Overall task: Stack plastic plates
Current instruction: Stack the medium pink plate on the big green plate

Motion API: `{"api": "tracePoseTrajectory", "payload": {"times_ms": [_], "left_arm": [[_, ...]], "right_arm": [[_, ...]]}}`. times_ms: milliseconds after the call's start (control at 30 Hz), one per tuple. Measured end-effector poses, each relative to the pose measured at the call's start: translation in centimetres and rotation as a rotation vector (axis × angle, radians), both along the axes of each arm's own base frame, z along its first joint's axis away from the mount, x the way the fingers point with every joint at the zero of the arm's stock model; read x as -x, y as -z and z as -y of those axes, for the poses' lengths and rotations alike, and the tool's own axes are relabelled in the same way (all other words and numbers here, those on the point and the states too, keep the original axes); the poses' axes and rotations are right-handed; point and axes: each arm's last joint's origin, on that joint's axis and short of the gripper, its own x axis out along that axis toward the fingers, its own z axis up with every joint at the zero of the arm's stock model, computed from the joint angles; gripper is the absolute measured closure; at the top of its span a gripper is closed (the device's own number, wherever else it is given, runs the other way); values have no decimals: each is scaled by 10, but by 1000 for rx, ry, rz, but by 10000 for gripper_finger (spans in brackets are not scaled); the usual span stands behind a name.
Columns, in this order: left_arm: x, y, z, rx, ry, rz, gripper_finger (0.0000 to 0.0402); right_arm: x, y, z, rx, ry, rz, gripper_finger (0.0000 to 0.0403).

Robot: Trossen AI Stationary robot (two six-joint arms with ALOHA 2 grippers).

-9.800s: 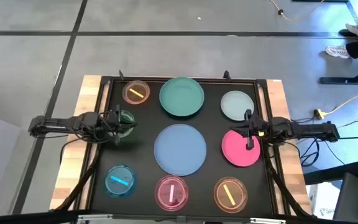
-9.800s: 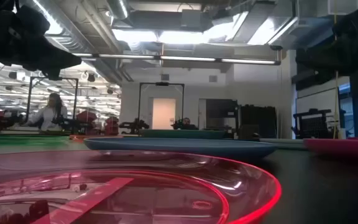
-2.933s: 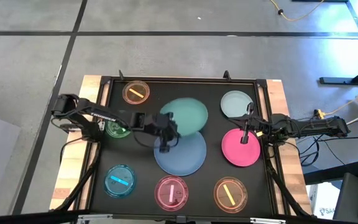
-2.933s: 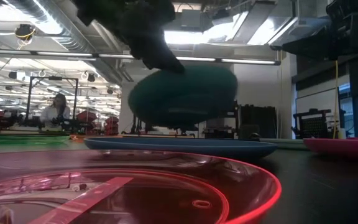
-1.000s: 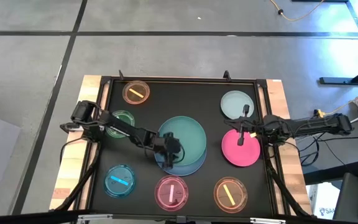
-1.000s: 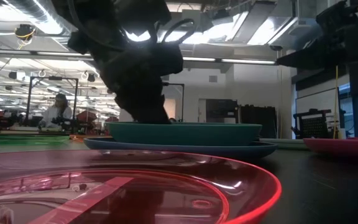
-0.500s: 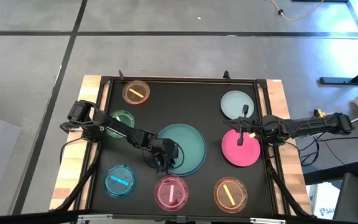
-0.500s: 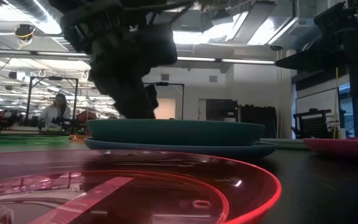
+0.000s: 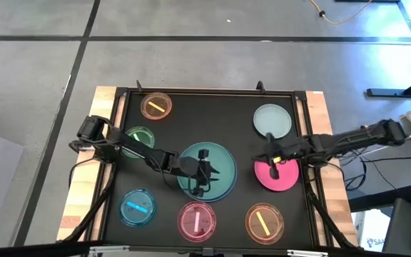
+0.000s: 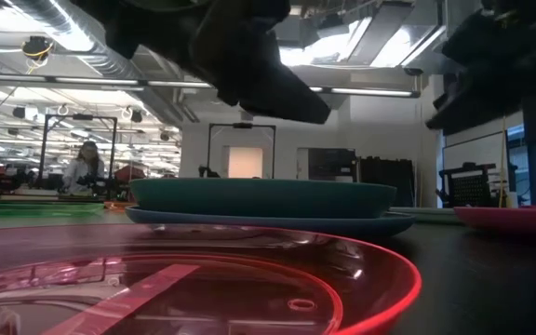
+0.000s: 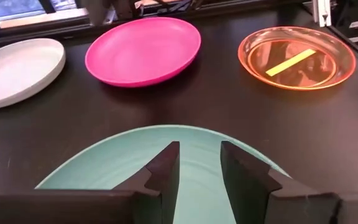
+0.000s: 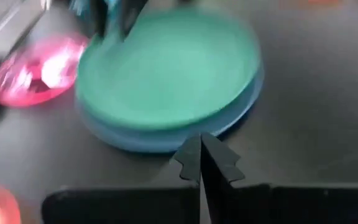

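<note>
The teal plate (image 9: 221,158) lies flat on the larger blue-grey plate (image 9: 225,191) at the table's middle; both also show in the low view (image 10: 259,197) (image 10: 268,223). My left gripper (image 9: 203,171) hovers open above the teal plate (image 11: 104,168), its fingers (image 11: 166,171) a little apart and touching nothing. My right gripper (image 9: 271,158) is shut (image 12: 201,155) and empty over the left rim of the pink plate (image 9: 284,177). The pale mint plate (image 9: 272,118) lies behind the pink plate on the table.
Small translucent dishes lie around the edges: orange (image 9: 155,106) at the far left, green (image 9: 140,135) under my left arm, blue (image 9: 136,207), pink (image 9: 197,220) and orange (image 9: 262,221) along the near edge. A raised black rim (image 9: 205,91) frames the table. A person sits in the room behind it.
My left gripper has drawn the teal plate toward the near edge until it lies centred on the blue-grey plate. It has then come off the plate's near-left rim and risen over the plate's middle. My right gripper has shifted a little toward the table's left.
</note>
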Motion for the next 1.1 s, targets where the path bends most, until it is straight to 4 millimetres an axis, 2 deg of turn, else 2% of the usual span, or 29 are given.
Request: {"api": "tracePoseTrajectory", "payload": {"times_ms": [167,300,433,567,667,933,1100], "left_arm": [[0,3,-1,-9,-23,-10,292],[0,3,-1,3,-39,-9,292],[0,2,-2,5,-45,-7,292],[-1,2,-3,12,-53,-4,292],[-1,2,-3,12,-53,-5,292],[-1,2,-3,33,-63,-5,292],[0,2,-3,34,-63,-5,292]], "right_arm": [[-15,-7,-27,99,-49,-209,400],[-22,-15,-48,105,-68,-408,400],[-22,-11,-66,60,-111,-544,400],[-23,-1,-73,24,-62,-607,390],[-25,5,-75,7,-21,-641,354],[-28,20,-77,15,37,-726,212],[-32,32,-79,46,49,-775,167]]}}
